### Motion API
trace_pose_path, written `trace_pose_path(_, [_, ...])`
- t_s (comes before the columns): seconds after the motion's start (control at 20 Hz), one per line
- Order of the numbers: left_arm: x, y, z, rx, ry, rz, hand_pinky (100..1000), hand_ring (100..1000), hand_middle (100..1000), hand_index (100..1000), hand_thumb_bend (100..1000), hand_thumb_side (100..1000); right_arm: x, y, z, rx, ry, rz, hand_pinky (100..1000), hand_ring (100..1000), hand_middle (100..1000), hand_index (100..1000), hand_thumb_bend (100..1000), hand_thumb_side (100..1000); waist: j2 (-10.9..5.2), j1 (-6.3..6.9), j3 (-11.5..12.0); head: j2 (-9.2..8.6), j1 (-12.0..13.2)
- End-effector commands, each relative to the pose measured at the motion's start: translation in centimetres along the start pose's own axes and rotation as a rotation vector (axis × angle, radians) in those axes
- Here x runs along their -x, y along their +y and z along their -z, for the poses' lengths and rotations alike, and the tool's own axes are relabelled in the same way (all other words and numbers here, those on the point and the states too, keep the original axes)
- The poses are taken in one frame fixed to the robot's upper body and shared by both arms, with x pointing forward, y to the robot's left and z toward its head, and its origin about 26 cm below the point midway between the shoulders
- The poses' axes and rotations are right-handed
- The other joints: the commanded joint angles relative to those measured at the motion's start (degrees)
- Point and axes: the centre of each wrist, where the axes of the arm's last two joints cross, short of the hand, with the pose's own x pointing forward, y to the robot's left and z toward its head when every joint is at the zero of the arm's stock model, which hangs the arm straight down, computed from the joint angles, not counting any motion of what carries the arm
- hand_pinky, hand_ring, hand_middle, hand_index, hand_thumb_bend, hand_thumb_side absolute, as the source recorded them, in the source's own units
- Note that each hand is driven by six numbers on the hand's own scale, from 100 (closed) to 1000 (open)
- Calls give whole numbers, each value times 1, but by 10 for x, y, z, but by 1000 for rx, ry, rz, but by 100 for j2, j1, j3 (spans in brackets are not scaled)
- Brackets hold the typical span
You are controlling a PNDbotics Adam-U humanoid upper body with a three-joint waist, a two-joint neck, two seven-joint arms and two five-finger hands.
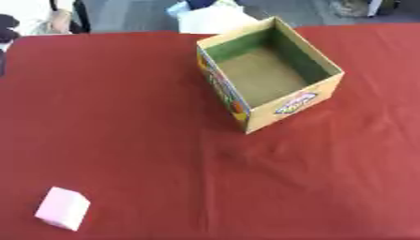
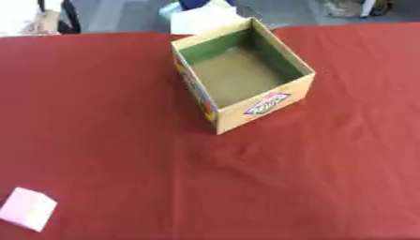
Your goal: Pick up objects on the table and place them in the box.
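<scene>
An open cardboard box (image 1: 266, 108) with a printed label on its front wall stands on the red tablecloth, right of centre and toward the back. Its inside shows a bare brown floor and green walls. A small pale pink block (image 1: 62, 208) lies on the cloth near the front left corner, far from the box. Part of my left hand shows at the left edge of the left eye view.
The red cloth (image 1: 131, 117) covers the whole table, with slight wrinkles just in front of the box. Beyond the far edge stand a white object (image 1: 215, 19) and parts of people, none touching the table.
</scene>
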Motion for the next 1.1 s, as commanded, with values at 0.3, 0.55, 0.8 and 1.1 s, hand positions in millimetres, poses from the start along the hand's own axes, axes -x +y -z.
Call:
trace_pose_path(0.3, [-1, 11, -4, 240, 8, 161, 734, 733, 748, 852, 248, 900, -3, -9, 2, -17, -20, -43, 846, 766, 730, 791, 100, 1000, -124, 54, 71, 132, -59])
trace_pose_path(0.55, [-1, 11, -3, 386, -13, 204, 762, 758, 769, 865, 312, 882, -3, -10, 2, -18, -19, -45, 846, 766, 730, 791, 100, 1000, -133, 53, 78, 128, -70])
trace_pose_path(0.8, [-2, 11, -2, 546, -63, 237, 780, 774, 781, 875, 380, 889, -3, -9, 2, -20, -20, -44, 846, 766, 730, 791, 100, 1000, -135, 46, 89, 123, -71])
trace_pose_path(1.1, [-2, 10, -2, 708, -89, 245, 808, 795, 790, 876, 493, 848, -3, -9, 1, -22, -19, -44, 846, 767, 730, 791, 100, 1000, -144, 43, 100, 111, -78])
